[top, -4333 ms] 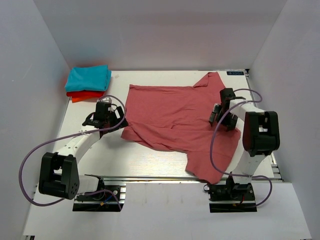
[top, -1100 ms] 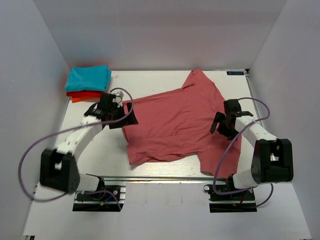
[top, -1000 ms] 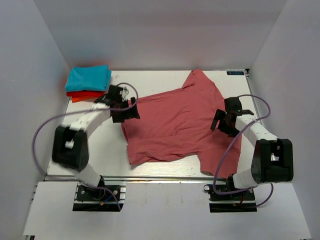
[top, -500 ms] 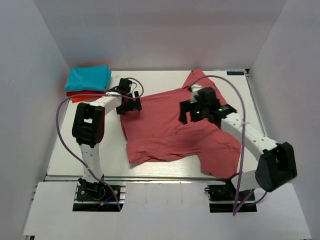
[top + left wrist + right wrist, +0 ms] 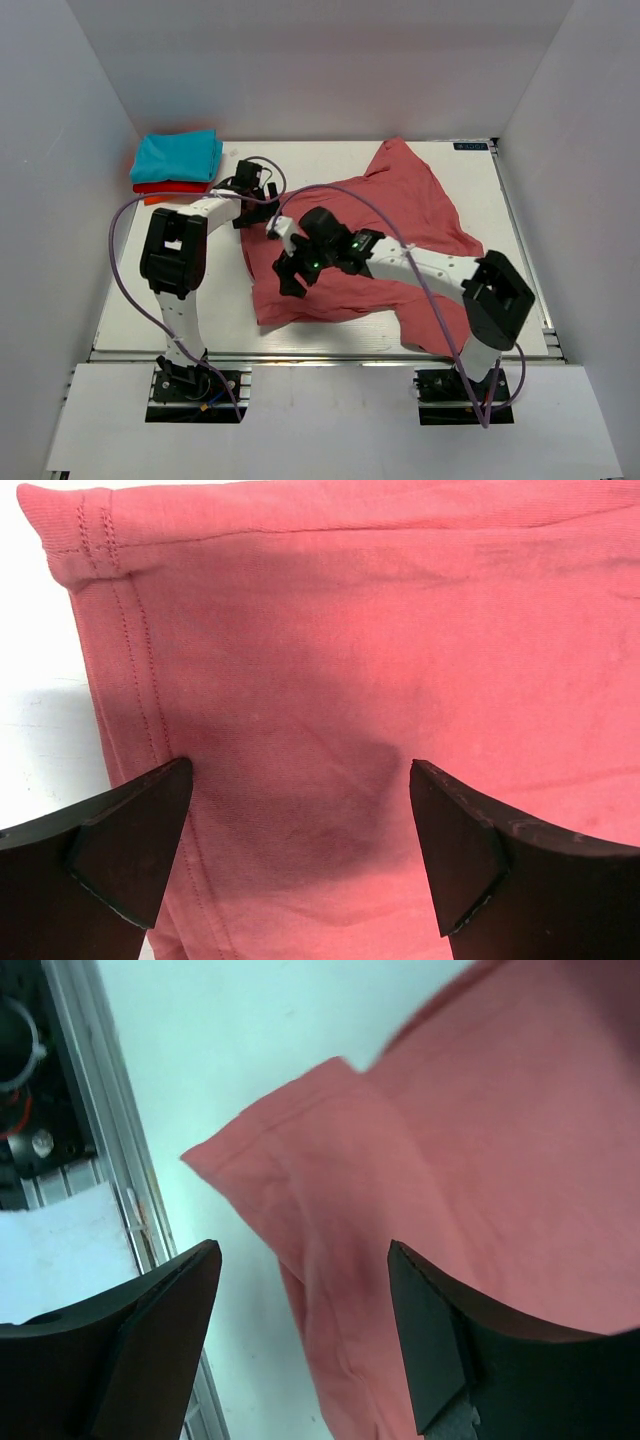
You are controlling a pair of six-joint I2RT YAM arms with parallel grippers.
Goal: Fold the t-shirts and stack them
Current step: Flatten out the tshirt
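The salmon-pink t-shirt (image 5: pixel 400 215) lies spread and rumpled across the middle of the table. My left gripper (image 5: pixel 252 208) hovers open over its far-left corner; in the left wrist view the stitched hem (image 5: pixel 120 630) lies under the open left gripper (image 5: pixel 300 850), with nothing between the fingers. My right arm reaches across the shirt, and the right gripper (image 5: pixel 288 278) stands open above its near-left part. In the right wrist view a folded corner of the shirt (image 5: pixel 300 1150) lies below the right gripper (image 5: pixel 300 1340). The turquoise tee (image 5: pixel 178 155) sits folded on the orange-red tee (image 5: pixel 165 190) at the far left.
White walls enclose the table (image 5: pixel 190 290) on three sides. A metal rail (image 5: pixel 320 355) runs along the near edge, also visible as the rail (image 5: pixel 100 1140) in the right wrist view. Purple cables loop from the left arm over the left side and from the right arm across the middle and right.
My right arm has swung from the right side across the shirt to its near-left part, and its jaws have narrowed a little. The left gripper has moved up to the shirt's far-left corner.
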